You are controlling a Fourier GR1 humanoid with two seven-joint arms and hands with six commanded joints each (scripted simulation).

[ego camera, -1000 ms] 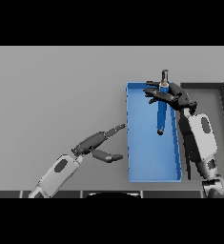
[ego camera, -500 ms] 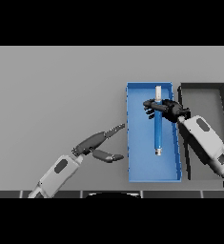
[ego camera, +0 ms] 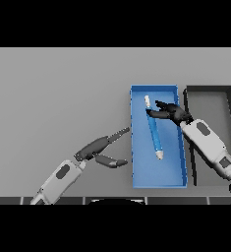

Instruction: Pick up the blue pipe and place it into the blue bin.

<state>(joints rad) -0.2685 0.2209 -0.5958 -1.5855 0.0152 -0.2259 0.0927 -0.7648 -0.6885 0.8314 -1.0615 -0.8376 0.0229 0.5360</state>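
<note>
**Pipe lying in the blue bin**

While the grey table carries 2 bins side by side, the blue bin stands left of a dark one. The blue pipe lies flat on the blue bin's floor, slanting from upper left to lower right. The right hand hovers by its upper end, fingers loosely spread, gripping nothing. The left hand rests left of the blue bin, fingers straight, empty.

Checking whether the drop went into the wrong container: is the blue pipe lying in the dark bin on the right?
No, the blue pipe lies inside the blue bin, left of the dark bin.
</note>
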